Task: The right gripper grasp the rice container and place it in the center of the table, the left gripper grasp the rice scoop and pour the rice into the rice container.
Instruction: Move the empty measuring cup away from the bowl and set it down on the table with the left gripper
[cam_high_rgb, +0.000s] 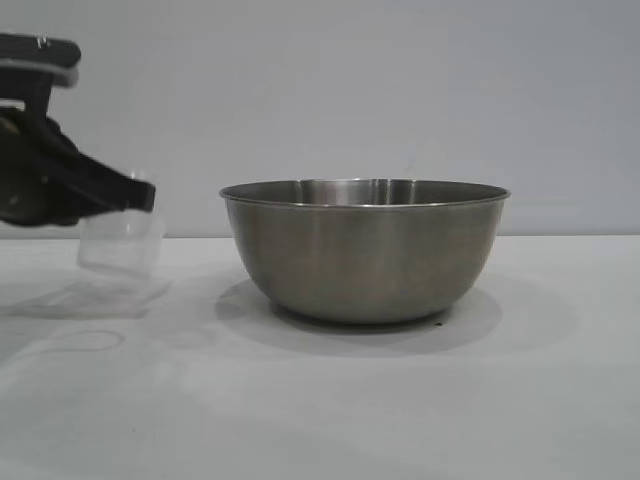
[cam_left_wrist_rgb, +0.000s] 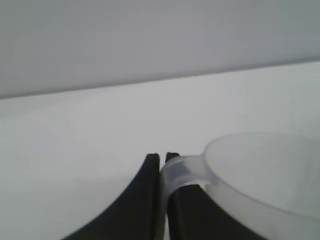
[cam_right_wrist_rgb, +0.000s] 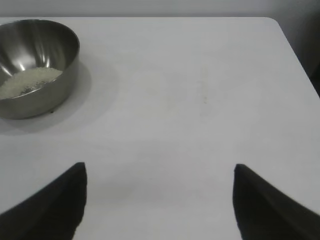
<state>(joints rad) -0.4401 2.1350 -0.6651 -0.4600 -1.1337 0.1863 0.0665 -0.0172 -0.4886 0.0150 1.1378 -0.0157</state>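
Two tools are at work here. The left tool (cam_high_rgb: 140, 195) is pinched shut on the loop handle of the rice scoop (cam_high_rgb: 122, 245), so the scoop is carried upright, low over the counter (cam_high_rgb: 400, 400). The rice container (cam_high_rgb: 365, 250) is set in the middle of the counter, off to the side of that tool and apart from it. White rice (cam_right_wrist_rgb: 27, 82) is seen lying inside the rice container. The scoop looks empty, though that is hard to tell through the clear plastic. The right tool (cam_right_wrist_rgb: 160, 200) is held wide, gripping nothing, far back from the rice container.
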